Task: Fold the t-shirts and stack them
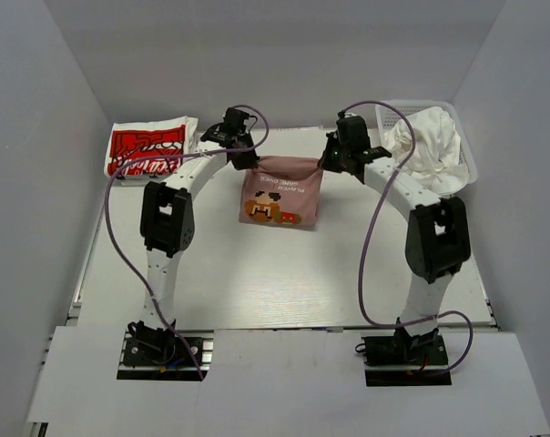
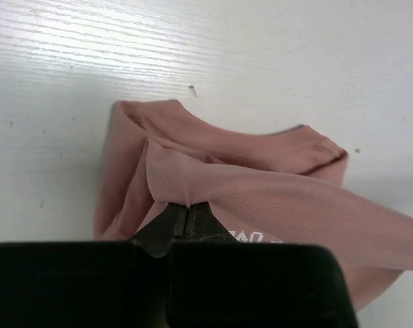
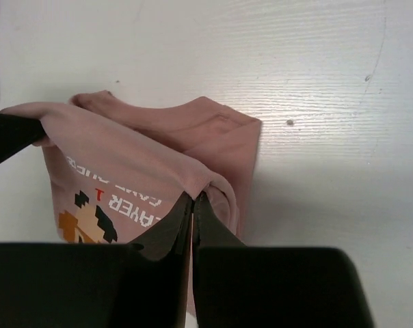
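A dusty-pink t-shirt [image 1: 280, 193] with a pixel cartoon print hangs between my two grippers above the middle of the table, its lower part draped on the tabletop. My left gripper [image 1: 244, 157] is shut on the shirt's top left corner [image 2: 186, 198]. At the top right corner [image 3: 200, 188], my right gripper [image 1: 332, 160] is also shut on the pink fabric. The held edge is stretched between them. A folded white t-shirt with a red logo print [image 1: 147, 148] lies at the far left. Crumpled white t-shirts [image 1: 430, 146] fill the basket at the far right.
The white plastic mesh basket [image 1: 466, 155] stands at the back right corner. White enclosure walls close in the table on the left, right and back. Purple cables loop from both arms over the tabletop [image 1: 275, 282].
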Robot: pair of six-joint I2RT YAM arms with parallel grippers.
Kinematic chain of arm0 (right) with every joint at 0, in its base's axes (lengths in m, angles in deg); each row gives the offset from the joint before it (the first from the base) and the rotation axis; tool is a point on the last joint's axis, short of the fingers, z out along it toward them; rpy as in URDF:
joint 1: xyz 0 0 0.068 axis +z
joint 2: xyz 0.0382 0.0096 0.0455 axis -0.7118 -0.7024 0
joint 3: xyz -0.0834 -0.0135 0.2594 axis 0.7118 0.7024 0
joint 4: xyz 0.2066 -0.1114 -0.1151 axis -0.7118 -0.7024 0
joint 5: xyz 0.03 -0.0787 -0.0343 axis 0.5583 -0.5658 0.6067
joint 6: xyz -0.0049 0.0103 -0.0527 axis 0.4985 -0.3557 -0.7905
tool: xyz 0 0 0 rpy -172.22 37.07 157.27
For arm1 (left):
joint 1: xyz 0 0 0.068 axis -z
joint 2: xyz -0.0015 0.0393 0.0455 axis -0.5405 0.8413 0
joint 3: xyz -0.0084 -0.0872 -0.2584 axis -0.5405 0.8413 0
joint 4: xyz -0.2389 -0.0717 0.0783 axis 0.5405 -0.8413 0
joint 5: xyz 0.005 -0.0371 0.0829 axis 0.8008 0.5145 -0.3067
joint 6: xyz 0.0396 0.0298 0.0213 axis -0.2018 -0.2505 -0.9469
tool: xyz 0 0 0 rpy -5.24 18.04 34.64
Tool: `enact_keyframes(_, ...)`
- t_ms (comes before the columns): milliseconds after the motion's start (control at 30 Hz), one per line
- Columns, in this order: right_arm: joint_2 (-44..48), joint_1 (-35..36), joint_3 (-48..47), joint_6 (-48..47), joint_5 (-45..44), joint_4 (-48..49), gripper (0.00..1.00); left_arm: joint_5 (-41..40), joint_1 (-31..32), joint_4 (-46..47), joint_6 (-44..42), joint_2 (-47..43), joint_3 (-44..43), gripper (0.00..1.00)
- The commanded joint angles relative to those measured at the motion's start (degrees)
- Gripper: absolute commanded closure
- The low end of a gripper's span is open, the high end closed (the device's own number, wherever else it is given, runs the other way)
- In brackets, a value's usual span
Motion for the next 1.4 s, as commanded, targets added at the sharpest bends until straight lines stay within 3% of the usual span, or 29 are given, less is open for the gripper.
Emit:
enact_keyframes(0,-6.71,-2.44,-7.46,0.48,1.11,-0.97,1.0,3.98,-2.83,-1.53,-0.78,2.9,-5.27,1.0)
enact_keyframes(33,-7.86,-2.53,-8.63,0.48,1.73,-1.23,0.99,3.99,-2.84,-0.92,-0.78,4.73,-6.23,0.95)
enact_keyframes(67,-9.26,-3.14,-11.51,0.74,3.56,-1.58,0.93,4.94,-3.54,-0.3,-0.78,5.45,-8.07,0.46)
enact_keyframes(100,-12.67,-3.67,-12.76,1.35,3.58,-2.45,0.82,6.08,-4.16,0.22,-0.78,6.06,-9.04,0.07)
enact_keyframes(133,-13.74,-3.94,-15.04,1.53,4.02,-3.24,0.37,6.62,-4.16,0.84,-1.65,6.07,-9.92,0.0)
enact_keyframes(167,-14.97,-4.03,-17.15,1.53,4.45,-3.69,0.1,6.62,-4.16,1.89,-2.18,6.68,-11.15,0.0)
enact_keyframes(333,-11.23,-4.29,-12.89,0.65,7.53,-0.53,0.1,6.53,-4.69,1.9,-4.12,1.51,-9.07,0.0)
enact_keyframes(500,-3.84,-4.2,-3.22,-0.31,11.22,3.86,0.1,10.29,-2.76,9.61,-6.93,-4.74,2.18,0.0)
enact_keyframes(600,-1.46,-4.38,0.84,-0.84,12.45,5.62,0.1,10.85,-2.76,9.55,-8.5,-2.9,1.33,0.0)
enact_keyframes(767,-1.71,-4.64,1.65,-2.86,11.32,5.8,0.1,10.85,-2.23,6.3,-13.35,5.88,-8.43,0.02)
enact_keyframes(933,-6.44,-5.08,-1.69,-3.39,7.9,4.75,0.1,9.43,-2.23,7.34,-14.58,9.06,-9.76,0.22)
enact_keyframes(1233,-16.74,-6.67,-9.96,-2.86,11.04,5.89,0.1,14.09,-2.23,11.82,-13.44,10.73,-8.44,0.42)
enact_keyframes(1300,-18.67,-6.93,-10.23,-2.78,12.36,7.46,0.12,14.8,-2.23,12.36,-13.43,11.26,-8.44,0.54)
enact_keyframes(1367,-19.64,-6.93,-10.14,-2.86,15.44,9.83,0.26,15.41,-2.23,13.05,-13.43,11.26,-8.44,0.71)
